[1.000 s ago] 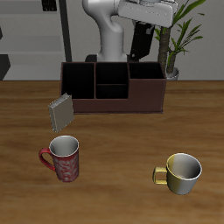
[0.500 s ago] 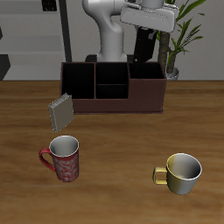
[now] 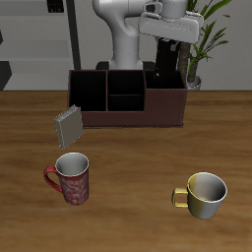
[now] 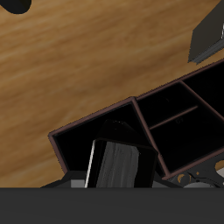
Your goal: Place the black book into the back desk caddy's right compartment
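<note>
My gripper [image 3: 168,41] is shut on the black book [image 3: 168,63], which hangs upright below it. The book's lower end sits at the rim of the right compartment [image 3: 151,81] of the back desk caddy [image 3: 128,116], a long reddish-brown box with dividers. In the wrist view the black book [image 4: 118,166] stands directly over that large black-lined right compartment [image 4: 81,143], beside the small middle cubbies [image 4: 171,107]. My fingertips are hidden behind the book.
A grey book [image 3: 69,125] stands in front of the caddy's other end, and it also shows as the grey book [image 4: 210,35] in the wrist view. A red mug [image 3: 70,178] and a gold mug [image 3: 204,194] stand nearer the table's front edge. A potted plant [image 3: 204,44] rises behind the caddy.
The gripper has carried the black book sideways to above the caddy's end compartment and lowered it slightly. Nothing else has moved.
</note>
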